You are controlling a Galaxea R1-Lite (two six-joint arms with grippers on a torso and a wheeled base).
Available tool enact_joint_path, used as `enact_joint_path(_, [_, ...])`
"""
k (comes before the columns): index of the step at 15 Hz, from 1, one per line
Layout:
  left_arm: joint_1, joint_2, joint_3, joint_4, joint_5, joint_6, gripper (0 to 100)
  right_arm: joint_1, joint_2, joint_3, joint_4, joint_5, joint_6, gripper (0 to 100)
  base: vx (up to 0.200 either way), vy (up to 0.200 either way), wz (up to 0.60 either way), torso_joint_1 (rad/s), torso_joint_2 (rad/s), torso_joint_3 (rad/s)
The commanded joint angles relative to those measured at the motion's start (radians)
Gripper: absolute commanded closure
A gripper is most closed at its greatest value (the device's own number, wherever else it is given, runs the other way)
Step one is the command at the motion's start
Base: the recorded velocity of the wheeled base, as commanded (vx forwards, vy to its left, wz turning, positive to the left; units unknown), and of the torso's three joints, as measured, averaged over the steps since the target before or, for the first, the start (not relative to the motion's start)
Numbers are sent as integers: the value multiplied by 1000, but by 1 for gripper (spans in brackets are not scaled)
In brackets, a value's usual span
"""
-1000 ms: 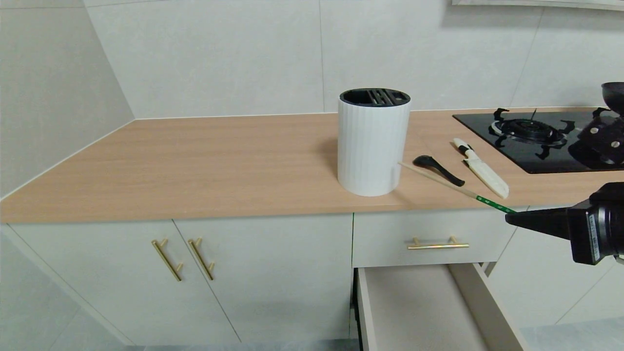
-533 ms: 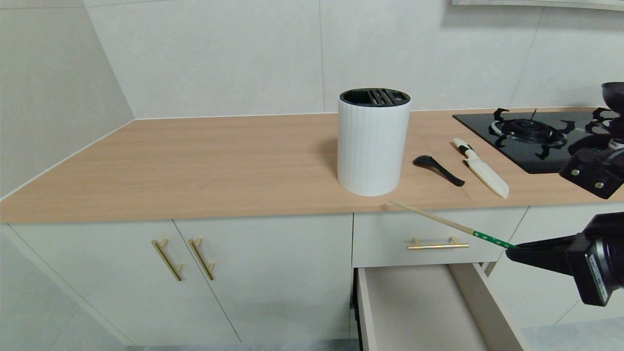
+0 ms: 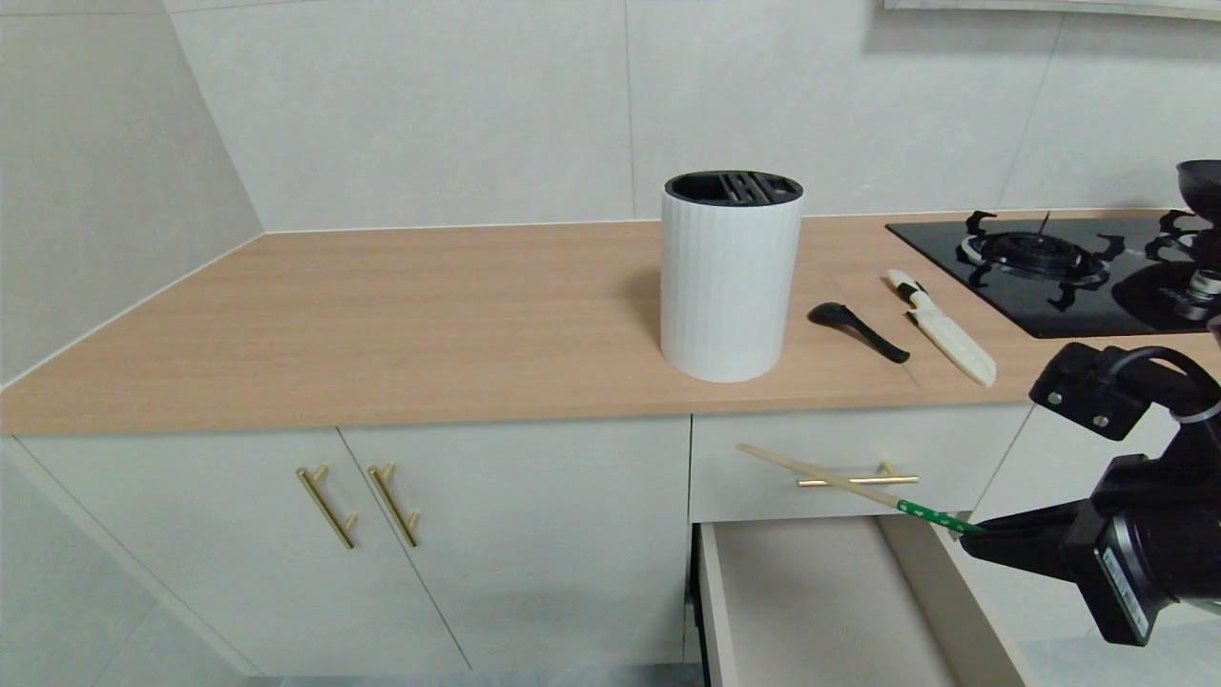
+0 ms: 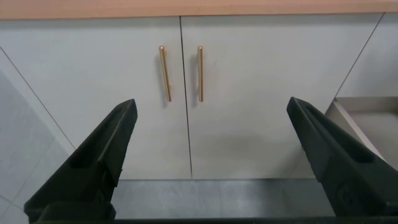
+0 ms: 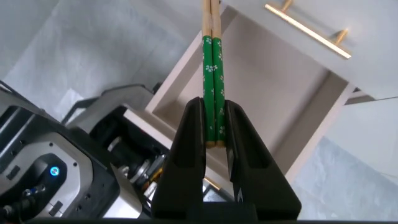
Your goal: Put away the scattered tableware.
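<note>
My right gripper (image 3: 968,534) is shut on the green ends of a pair of chopsticks (image 3: 839,485), held just above the open drawer (image 3: 811,601) below the counter. From the right wrist camera, the chopsticks (image 5: 211,81) run out from between the fingers (image 5: 193,134) over the drawer (image 5: 267,93). A black spoon (image 3: 857,330) and a white knife (image 3: 942,330) lie on the wooden counter (image 3: 382,315) to the right of a white utensil holder (image 3: 731,277). My left gripper (image 4: 211,158) is open, facing the cabinet doors (image 4: 183,99).
A black gas hob (image 3: 1059,262) takes up the counter's far right. The closed drawer front with a gold handle (image 3: 857,480) sits right above the open drawer. Two cabinet doors with gold handles (image 3: 355,506) are on the left.
My right gripper has carried the chopsticks down from counter height, past the counter's front edge, to just over the open drawer. The spoon and knife stayed put.
</note>
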State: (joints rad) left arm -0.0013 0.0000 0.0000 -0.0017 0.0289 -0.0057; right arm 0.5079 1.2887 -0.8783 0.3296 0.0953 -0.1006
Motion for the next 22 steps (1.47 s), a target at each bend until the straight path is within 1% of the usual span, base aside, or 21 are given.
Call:
enact_joint_path(1, [0, 2, 0, 0, 0, 0, 0, 1, 29, 5, -1, 0, -2, 100, 0, 0, 0, -129, 305, 193])
enact_joint_path(2, [0, 2, 0, 0, 0, 0, 0, 1, 41, 10, 0, -3, -30, 100, 0, 0, 0, -154, 383, 227])
enact_joint_path(4, [1, 2, 0, 0, 0, 0, 0, 1, 49, 15, -1, -3, -36, 100, 0, 0, 0, -181, 444, 264])
enact_joint_path(16, [0, 2, 0, 0, 0, 0, 0, 0, 81, 15, -3, -5, -34, 100, 0, 0, 0, -154, 458, 296])
enact_joint_path(18, [0, 2, 0, 0, 0, 0, 0, 0, 83, 15, -3, -6, -34, 100, 0, 0, 0, -44, 186, 137])
enact_joint_path(22, [0, 2, 0, 0, 0, 0, 0, -5, 93, 10, -14, -11, -31, 100, 0, 0, 0, -4, 16, 12])
